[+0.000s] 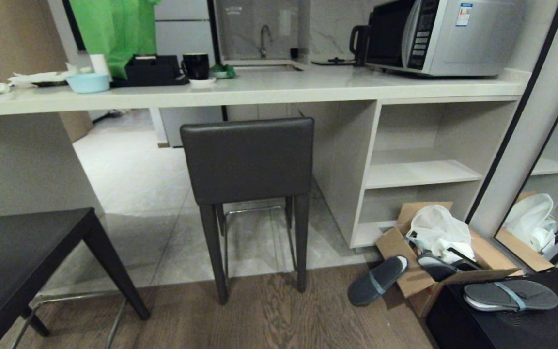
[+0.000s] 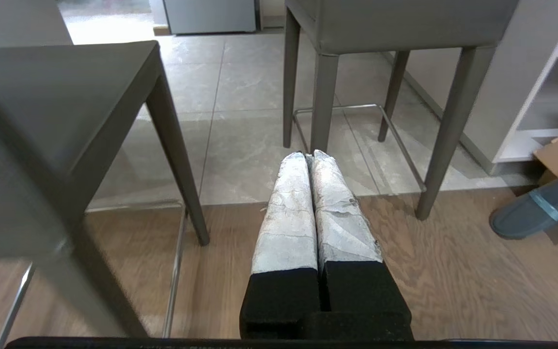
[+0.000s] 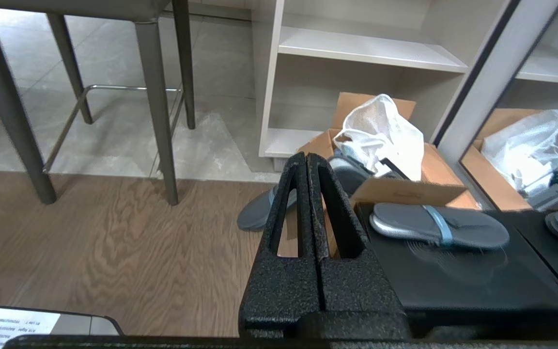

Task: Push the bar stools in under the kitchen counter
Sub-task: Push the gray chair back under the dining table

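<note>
One dark grey bar stool (image 1: 247, 160) stands with its backrest toward me, its seat partly under the off-white kitchen counter (image 1: 269, 89); its rear legs rest on the wood floor. A second bar stool (image 1: 22, 261) stands nearer, at the lower left, well out from the counter. Neither arm shows in the head view. In the left wrist view my left gripper (image 2: 308, 156) is shut and empty, low above the floor between the near stool (image 2: 51, 116) and the far stool (image 2: 405, 29). My right gripper (image 3: 306, 157) is shut and empty, right of the far stool's legs (image 3: 155, 106).
White open shelves (image 1: 419, 169) fill the counter's right end. A cardboard box (image 1: 434, 257) with a white bag and grey sandals (image 1: 376, 280) lies on the floor at right, beside a mirror panel (image 1: 516, 160). A microwave (image 1: 443, 34), mug and bowl stand on the counter.
</note>
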